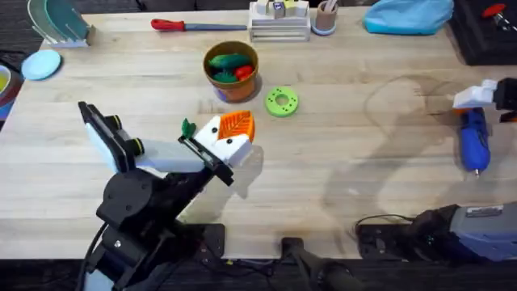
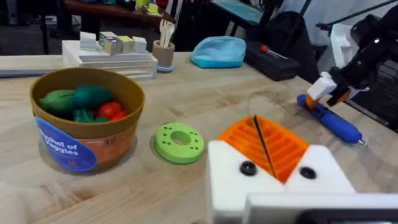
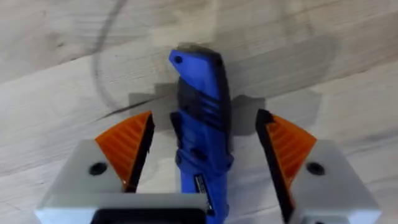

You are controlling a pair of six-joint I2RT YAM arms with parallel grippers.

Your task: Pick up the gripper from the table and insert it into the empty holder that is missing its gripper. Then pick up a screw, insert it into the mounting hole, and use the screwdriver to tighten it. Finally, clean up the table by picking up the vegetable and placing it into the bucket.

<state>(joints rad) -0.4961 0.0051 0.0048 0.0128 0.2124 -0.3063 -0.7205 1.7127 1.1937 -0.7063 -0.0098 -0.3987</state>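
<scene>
The right gripper [image 3: 205, 155] hung spread apart astride the chunky blue pen-shaped electric screwdriver [image 3: 200, 130] lying on the wooden table [image 1: 339, 162]; it should centre, then squeeze the body. The left gripper [image 2: 267, 149] sat pressed together, empty

The screwdriver [image 3: 200, 134] runs off the right wrist view's edge, so its tip's cut off there. The bucket [image 2: 87, 118] label is clear enough to read mostly, and the veggies inside sit half buried behind its rim.

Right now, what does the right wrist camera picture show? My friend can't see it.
A blue screwdriver lies on the wooden table, between the open orange-padded fingers of the right end effector. The fingers sit either side of it without touching.
</scene>
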